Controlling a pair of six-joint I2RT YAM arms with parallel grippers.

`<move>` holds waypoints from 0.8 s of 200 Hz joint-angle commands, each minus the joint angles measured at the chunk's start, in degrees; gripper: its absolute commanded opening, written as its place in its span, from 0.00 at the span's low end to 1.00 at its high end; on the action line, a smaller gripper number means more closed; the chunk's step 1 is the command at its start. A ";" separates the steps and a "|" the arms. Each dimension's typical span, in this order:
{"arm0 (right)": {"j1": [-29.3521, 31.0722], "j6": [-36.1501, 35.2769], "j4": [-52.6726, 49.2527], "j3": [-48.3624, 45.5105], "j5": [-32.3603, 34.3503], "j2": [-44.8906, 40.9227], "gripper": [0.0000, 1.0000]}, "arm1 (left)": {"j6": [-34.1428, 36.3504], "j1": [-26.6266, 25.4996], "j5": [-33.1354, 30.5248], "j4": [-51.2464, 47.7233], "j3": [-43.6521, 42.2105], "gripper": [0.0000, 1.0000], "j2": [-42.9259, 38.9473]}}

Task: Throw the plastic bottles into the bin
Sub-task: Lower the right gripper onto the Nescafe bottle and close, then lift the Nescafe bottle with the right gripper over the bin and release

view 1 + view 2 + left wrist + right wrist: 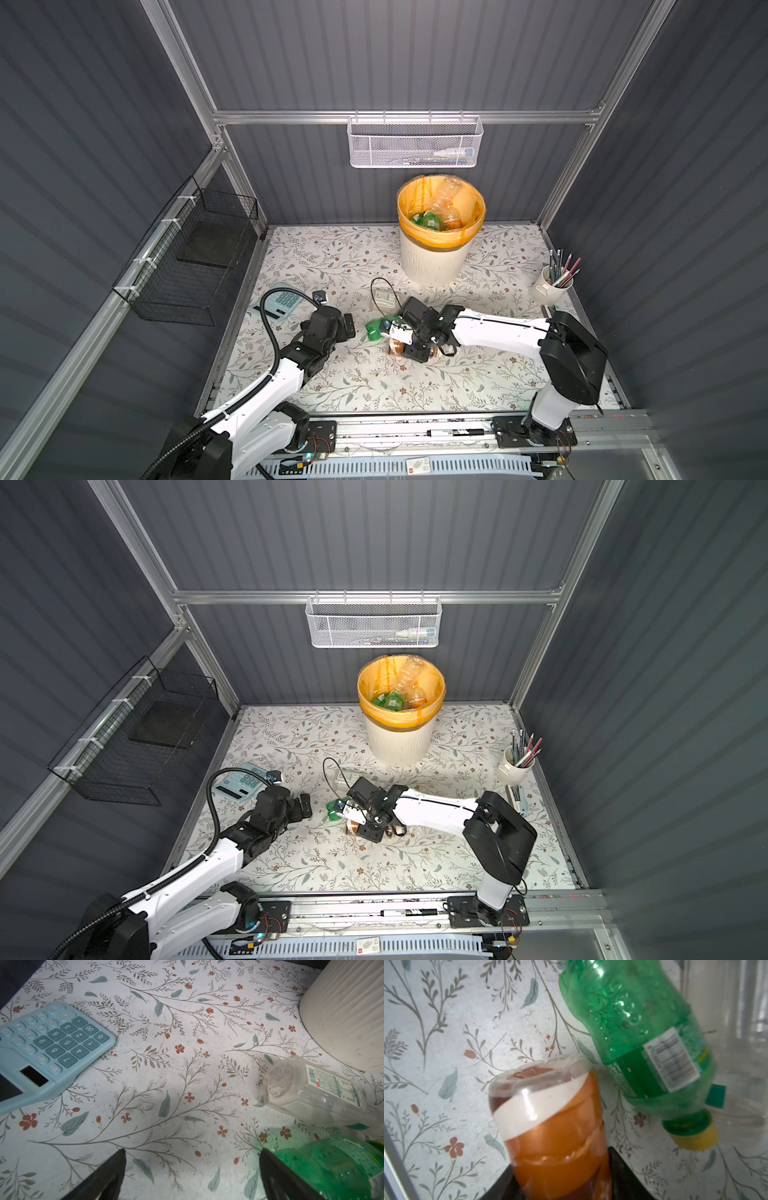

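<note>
On the floral table (pixel 340 257), the job looks well along: three bottles left out.
The brown bottle (pixel 550 1126) lies clamped between the right gripper (pixel 560 1159) jaws, the green bottle (pixel 633 1032) just beside it, the clear bottle (pixel 311 1093) near the bin (pixel 432 257). The left gripper (pixel 192 1151) is spread wide and empty. The bin's orange bag (pixel 415 230) holds clear and green binned bottles (pixel 444 208); the pencil cup (pixel 544 291) holds pencils (pixel 563 266).

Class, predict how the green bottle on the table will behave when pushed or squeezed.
The green bottle lies on its side, round-bodied, so a push would probably roll it. It looks empty apart from droplets, so likely light. Its dented wall suggests it would buckle under a squeeze.
</note>
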 commanded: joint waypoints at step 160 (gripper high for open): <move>-17.14 -3.19 54.85 4.78 14.70 -38.35 0.51 | -1.34 -0.11 2.56 3.70 0.11 1.00 1.81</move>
